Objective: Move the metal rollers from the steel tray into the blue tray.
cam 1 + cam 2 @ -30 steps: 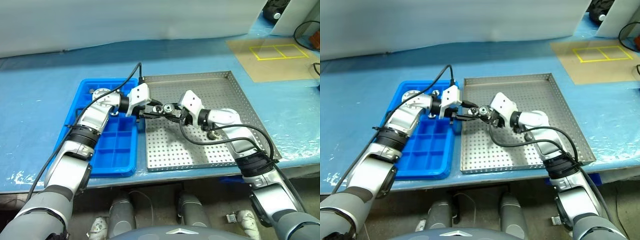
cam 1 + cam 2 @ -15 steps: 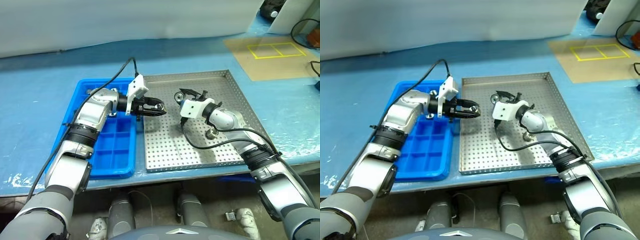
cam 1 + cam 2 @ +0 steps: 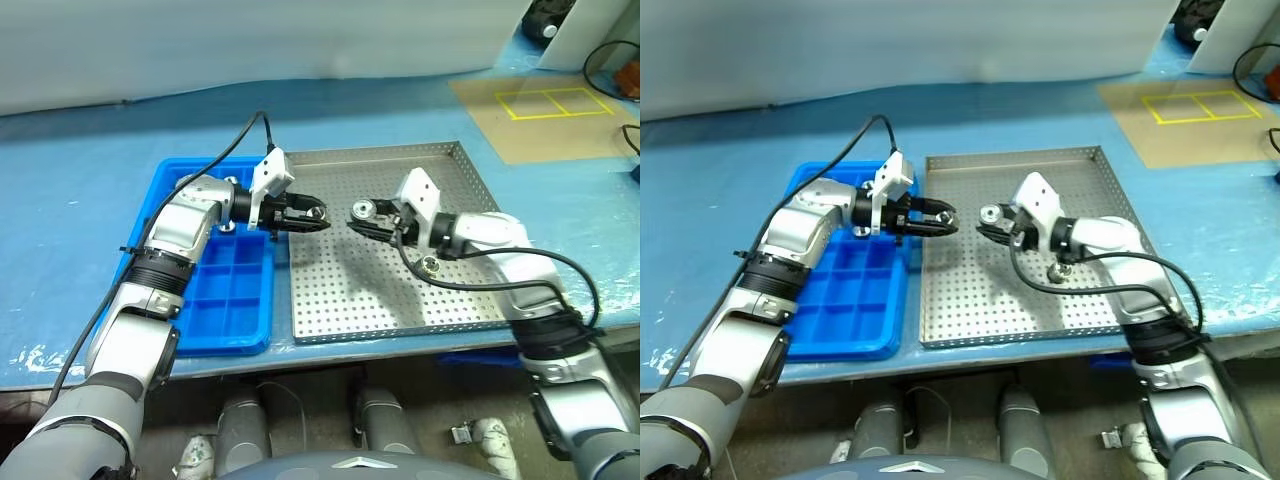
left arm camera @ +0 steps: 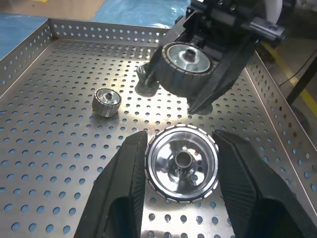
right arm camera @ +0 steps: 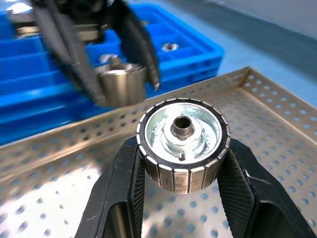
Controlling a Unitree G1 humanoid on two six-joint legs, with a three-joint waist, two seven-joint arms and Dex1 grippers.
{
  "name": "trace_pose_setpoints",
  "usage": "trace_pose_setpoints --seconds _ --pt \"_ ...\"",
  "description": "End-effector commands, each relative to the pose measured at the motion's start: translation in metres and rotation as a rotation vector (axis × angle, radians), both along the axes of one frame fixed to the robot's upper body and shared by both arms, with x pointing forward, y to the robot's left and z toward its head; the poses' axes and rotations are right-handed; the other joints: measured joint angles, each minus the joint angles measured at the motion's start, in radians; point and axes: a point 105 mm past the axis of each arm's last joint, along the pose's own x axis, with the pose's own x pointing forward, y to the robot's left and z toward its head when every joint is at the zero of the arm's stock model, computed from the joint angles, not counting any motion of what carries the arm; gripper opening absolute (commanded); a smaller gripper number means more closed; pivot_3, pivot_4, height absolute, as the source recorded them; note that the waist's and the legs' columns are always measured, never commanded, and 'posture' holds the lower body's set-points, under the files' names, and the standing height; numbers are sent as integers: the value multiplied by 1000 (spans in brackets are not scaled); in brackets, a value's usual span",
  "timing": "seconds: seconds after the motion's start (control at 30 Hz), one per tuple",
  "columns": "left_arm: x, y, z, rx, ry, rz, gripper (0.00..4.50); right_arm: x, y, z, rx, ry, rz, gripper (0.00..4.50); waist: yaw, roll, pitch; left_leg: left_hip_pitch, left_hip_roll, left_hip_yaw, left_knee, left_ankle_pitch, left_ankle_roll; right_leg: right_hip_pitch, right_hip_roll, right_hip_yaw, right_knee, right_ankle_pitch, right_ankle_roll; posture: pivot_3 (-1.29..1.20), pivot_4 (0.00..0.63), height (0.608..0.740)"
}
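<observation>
Where the bench [image 3: 80, 170] carries its blue covering, the blue tray [image 3: 215, 310] lies at the left, its long side just beside the steel tray [image 3: 440, 300]. Two small metal pieces sit in far compartments of the blue tray.

Left tool [image 3: 318, 214]: held above the near-left part of the steel tray's perforated floor, pointing toward the right arm; fingers [image 4: 121, 186] clamped on one roller [image 4: 181, 162], a shiny ribbed wheel with a centre hole.

Right tool [image 3: 358, 214]: facing the left tool across a small gap, also above the steel tray; fingers [image 5: 126, 186] clamped on a second roller [image 5: 183, 144] of the same ribbed pattern.

Further rollers on the steel tray floor: one small roller [image 4: 107, 102] lying loose near the middle; another [image 3: 431, 266] under the right forearm.

Far right of bench: brown mat with yellow square outlines [image 3: 545, 103].
</observation>
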Motion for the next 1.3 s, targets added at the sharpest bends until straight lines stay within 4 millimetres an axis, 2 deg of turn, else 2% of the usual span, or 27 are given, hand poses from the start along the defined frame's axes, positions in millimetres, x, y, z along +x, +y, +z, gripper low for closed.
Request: trace_pose_setpoints --seconds 0.03,0.2,0.43,0.5,0.53,0.73,1.0,1.13,1.3 --pt "-3 -5 7 -4 -53 -27 1742 -12 -7 -8 -14 70 20 1685 0 0 0 0 0 0 0 0 0 0 0 1 0 0 0 -359 150 740" --pt "-5 -6 4 3 -57 -37 1742 -12 -32 -42 -80 162 -74 1685 -5 0 0 0 -1 0 -1 0 0 0 0 1 -2 0 0 -365 150 740" --pt "-6 -7 3 4 -56 -40 1742 -9 -33 -55 -109 138 -109 1685 -12 0 0 -2 0 0 -1 0 0 -3 0 1 -1 0 0 -363 150 740" --pt "-6 -7 3 3 -54 -39 1742 -5 -30 -54 -96 122 -122 2402 -11 0 0 -2 0 0 -1 0 0 -3 0 1 -1 0 0 -362 150 740" --pt "-7 -7 2 3 -53 -39 1742 -5 -28 -53 -83 122 -117 2616 -12 0 0 -2 -1 1 -1 0 0 -3 0 1 -1 0 0 -362 150 740" --pt "-6 -6 2 2 -50 -32 1742 -10 -10 -46 -40 113 -62 4468 -11 0 0 -2 -1 1 -1 0 0 -3 0 1 -1 0 0 -361 150 740" --pt "-6 -7 2 -2 -51 -32 1742 -2 -18 -37 -29 69 -112 4468 -11 0 0 -2 -1 1 -1 0 0 -3 0 1 -1 0 0 -359 150 740" --pt "-10 -7 5 -16 -41 -48 1742 2 -12 -9 61 34 -104 4468 -12 0 0 -2 -1 1 -1 0 0 -3 0 1 -1 0 0 -359 150 740" --pt "-10 -1 9 -12 -34 -46 1742 -8 -2 16 88 35 1 4468 -11 0 0 -2 0 1 -1 0 0 -3 0 1 -1 0 0 -354 150 740"
